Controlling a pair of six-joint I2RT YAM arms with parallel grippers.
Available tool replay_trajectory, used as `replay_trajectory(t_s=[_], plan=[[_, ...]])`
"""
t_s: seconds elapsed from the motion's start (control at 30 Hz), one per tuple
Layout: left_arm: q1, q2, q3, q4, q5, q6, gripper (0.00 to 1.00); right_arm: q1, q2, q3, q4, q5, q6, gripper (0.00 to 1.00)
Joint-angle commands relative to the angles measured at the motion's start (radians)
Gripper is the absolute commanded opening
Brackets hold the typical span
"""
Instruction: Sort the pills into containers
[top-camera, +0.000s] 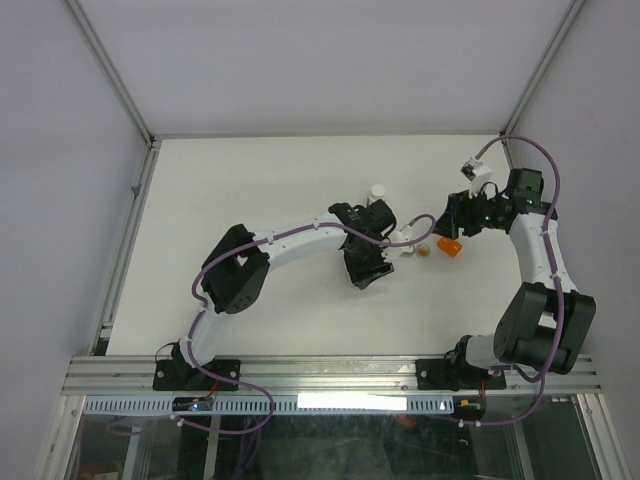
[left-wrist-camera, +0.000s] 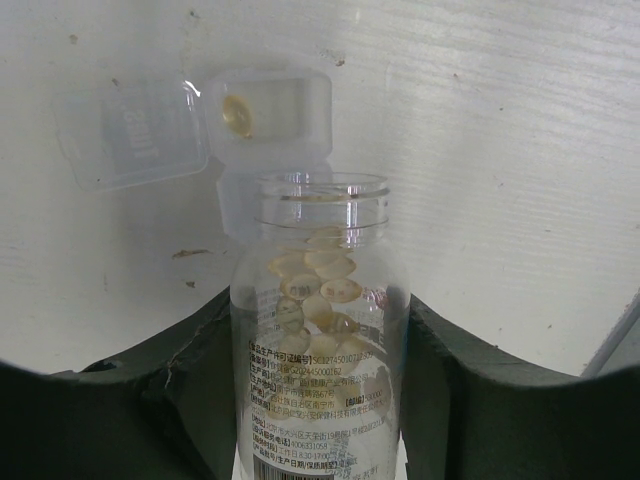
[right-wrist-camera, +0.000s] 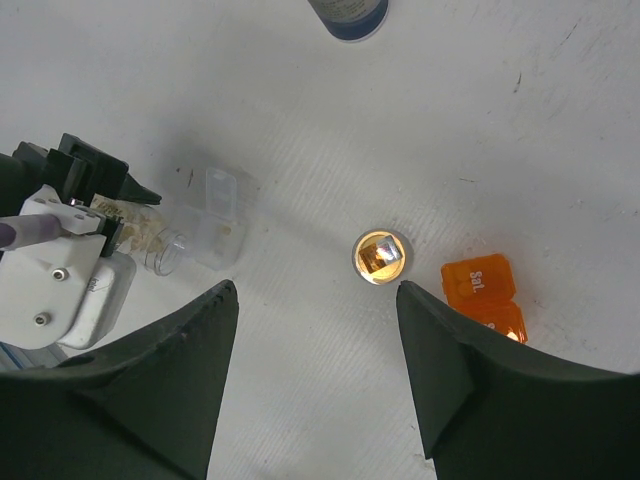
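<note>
At our left gripper (left-wrist-camera: 320, 305), the jaws pinch a clear labelled plastic bottle (left-wrist-camera: 318, 400) part-filled with pale yellow oval pills (left-wrist-camera: 325, 290). Just past its open mouth lies the small flat transparent plastic two-cell box (left-wrist-camera: 300, 100), lid flipped open, one yellowish pill (left-wrist-camera: 237, 115) in a cell. Over the white table (right-wrist-camera: 300, 120) our right gripper (right-wrist-camera: 315, 295) hangs with jaws spread, holding nothing. Beyond them sits the small clear round vial with a tan-orange tint (right-wrist-camera: 381, 257), near an orange plastic box (right-wrist-camera: 480, 285), the two apart.
</note>
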Motion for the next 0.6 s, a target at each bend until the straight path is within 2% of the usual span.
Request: replay_trajectory(t_s=[0.0,0.07,0.17,0.23,0.33,0.4,0.5,0.57], plan=[[-0.013,-0.058,0.004,0.046,-0.010,0.004,0.00,-0.006,0.005,0.047,0.008,-0.027,-0.010,0.68],[-0.012,-0.033,0.056,-0.008,0.001,-0.002,0.00,-0.007,0.003,0.048,0.002,-0.032,-0.013,0.68],[-0.010,-0.045,0.010,0.037,-0.009,0.014,0.00,-0.007,0.001,0.045,0.009,-0.028,-0.009,0.68],[-0.011,-0.025,0.072,-0.017,0.017,-0.003,0.00,-0.007,-0.002,0.045,0.005,-0.032,-0.010,0.68],[-0.011,-0.046,0.026,0.015,-0.016,0.008,0.00,-0.007,0.000,0.045,0.007,-0.029,-0.009,0.68],[-0.015,-0.038,0.072,-0.022,0.017,-0.005,0.00,-0.007,0.000,0.045,0.007,-0.034,-0.010,0.68],[-0.009,-0.054,-0.001,0.041,-0.018,0.014,0.00,-0.006,0.001,0.048,0.004,-0.031,-0.012,0.68],[-0.013,-0.019,0.081,-0.021,0.027,-0.006,0.00,-0.007,-0.003,0.043,0.009,-0.035,-0.010,0.68]])
